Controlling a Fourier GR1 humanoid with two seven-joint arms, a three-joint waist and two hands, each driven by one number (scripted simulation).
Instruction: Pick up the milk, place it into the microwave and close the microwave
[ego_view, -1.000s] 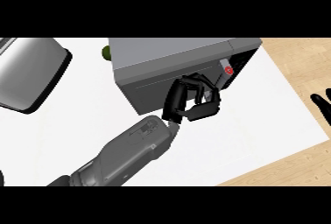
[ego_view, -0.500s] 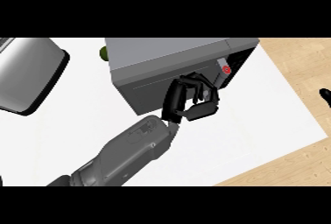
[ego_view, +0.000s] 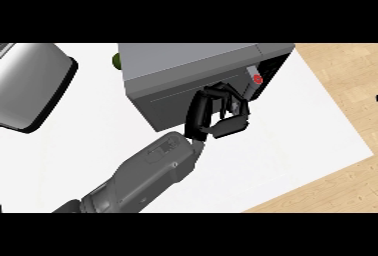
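**Milk out of sight, door nearly or fully shut**

The left hand sits against the front of the microwave, at its lower right part. Its fingers are curled in, and a light grey piece, likely the lower end of the door handle, shows between them. The milk is nowhere in view, neither on the white worktop in front of the microwave nor in the hand, so it is probably already inside. The grey door face looks flush. A dark strip right of the red button may be a remaining gap, though that cannot be told. What seems left is a last push on the door and pulling the hand away.
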